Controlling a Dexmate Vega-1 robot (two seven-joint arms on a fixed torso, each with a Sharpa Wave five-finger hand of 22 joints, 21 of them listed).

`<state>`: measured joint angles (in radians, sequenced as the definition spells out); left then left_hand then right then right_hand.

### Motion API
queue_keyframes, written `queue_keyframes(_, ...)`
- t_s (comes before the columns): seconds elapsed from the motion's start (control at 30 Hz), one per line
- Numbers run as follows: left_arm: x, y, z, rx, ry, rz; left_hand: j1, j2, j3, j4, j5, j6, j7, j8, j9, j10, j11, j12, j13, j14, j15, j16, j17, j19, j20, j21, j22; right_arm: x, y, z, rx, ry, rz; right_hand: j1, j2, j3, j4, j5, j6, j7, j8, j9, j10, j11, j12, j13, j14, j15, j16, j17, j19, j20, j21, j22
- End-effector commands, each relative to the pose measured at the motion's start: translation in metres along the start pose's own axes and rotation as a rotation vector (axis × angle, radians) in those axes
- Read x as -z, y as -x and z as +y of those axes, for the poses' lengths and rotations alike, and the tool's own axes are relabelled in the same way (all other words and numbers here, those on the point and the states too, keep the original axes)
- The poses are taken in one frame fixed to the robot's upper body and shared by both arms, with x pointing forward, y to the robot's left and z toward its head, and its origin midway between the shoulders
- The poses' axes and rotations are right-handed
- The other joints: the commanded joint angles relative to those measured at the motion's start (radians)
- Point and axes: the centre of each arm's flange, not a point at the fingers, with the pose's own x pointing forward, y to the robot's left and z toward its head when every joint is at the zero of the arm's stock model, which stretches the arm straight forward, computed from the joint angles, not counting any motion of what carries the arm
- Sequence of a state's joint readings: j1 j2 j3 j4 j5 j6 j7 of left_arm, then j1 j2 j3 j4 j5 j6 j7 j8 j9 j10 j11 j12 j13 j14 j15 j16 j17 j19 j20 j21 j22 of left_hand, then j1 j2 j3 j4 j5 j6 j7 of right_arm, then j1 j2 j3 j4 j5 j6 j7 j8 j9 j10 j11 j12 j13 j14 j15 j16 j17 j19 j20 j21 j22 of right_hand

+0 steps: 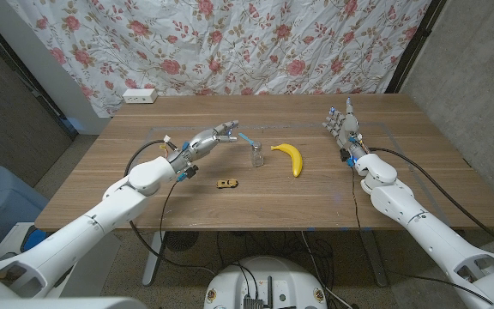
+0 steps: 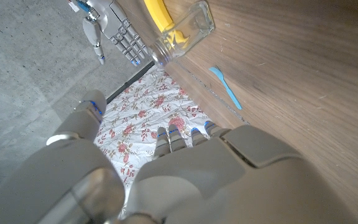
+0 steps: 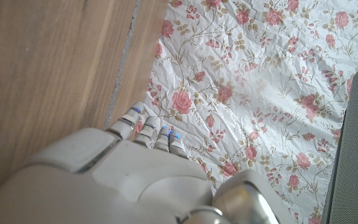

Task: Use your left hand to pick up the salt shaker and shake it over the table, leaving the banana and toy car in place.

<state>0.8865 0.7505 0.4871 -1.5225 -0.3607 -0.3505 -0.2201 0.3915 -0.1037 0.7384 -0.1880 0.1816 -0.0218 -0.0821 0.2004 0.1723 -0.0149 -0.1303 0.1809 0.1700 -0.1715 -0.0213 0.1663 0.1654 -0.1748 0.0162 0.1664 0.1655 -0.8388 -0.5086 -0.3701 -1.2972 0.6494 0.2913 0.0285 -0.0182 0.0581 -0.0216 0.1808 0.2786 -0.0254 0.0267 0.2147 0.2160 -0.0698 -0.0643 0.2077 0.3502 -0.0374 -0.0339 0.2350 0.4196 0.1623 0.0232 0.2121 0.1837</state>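
- salt shaker (image 1: 256,157) stands upright on the table (image 1: 144,129), long axis vertical; banana (image 1: 291,157) just beside it
- left hand (image 1: 213,137) near it, fingers apart, holding nothing; right hand (image 1: 341,124) likewise spread

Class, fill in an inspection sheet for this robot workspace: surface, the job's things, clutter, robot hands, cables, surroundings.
Surface: wooden table, bare wood across most of it.
Job's things: glass salt shaker stands upright near the middle; banana lies beside it, apart; toy car sits nearer the robot.
Clutter: small blue strip on the wood near the shaker.
Robot hands: left robot hand reaches toward the shaker, fingers apart, not touching it; right robot hand points forward, holding nothing.
Cables: black cables run along both arms.
Surroundings: floral curtain behind the table; white power strip at the far edge.
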Motion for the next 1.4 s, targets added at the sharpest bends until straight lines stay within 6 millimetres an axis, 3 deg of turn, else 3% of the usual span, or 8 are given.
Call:
queue_keyframes(0.03,0.004,-0.011,-0.018,0.016,-0.051,0.006,0.016,-0.006,-0.003,0.003,-0.002,-0.011,0.002,-0.004,0.003,-0.010,-0.002,-0.001,0.005,-0.036,0.016,0.001,0.004,-0.075,0.007,0.004,0.002,0.000,0.000,0.000,0.001,0.000,0.000,0.000,0.102,-0.001,0.006,0.007,0.000,0.007,0.004,0.003,-0.006,0.000,0.007,0.004,-0.005,-0.034,0.004,0.005,0.005,-0.001,0.006,0.005)
queue_keyframes(0.77,0.011,-0.033,-0.034,0.047,-0.109,0.036,0.034,-0.023,-0.012,0.005,-0.004,-0.025,0.018,-0.001,0.003,-0.020,0.015,0.001,0.005,-0.066,0.032,0.006,0.004,-0.113,0.019,0.007,0.003,0.000,0.000,0.000,0.001,0.000,0.000,0.000,0.102,-0.001,0.005,0.007,-0.001,0.009,0.003,0.003,-0.006,0.000,0.007,0.004,-0.006,-0.036,0.004,0.005,0.005,-0.001,0.006,0.005)
queue_keyframes(1.4,0.018,-0.045,-0.047,0.047,-0.160,0.058,0.051,-0.034,-0.022,0.006,-0.008,0.026,0.031,0.020,0.003,0.032,0.014,0.017,0.004,-0.052,0.026,0.016,0.004,-0.126,0.021,0.014,0.003,0.000,0.000,0.000,0.001,0.000,0.000,0.000,0.102,-0.001,0.006,0.007,-0.001,0.008,0.003,0.003,-0.006,0.000,0.007,0.004,-0.006,-0.033,0.004,0.005,0.005,-0.001,0.006,0.005)
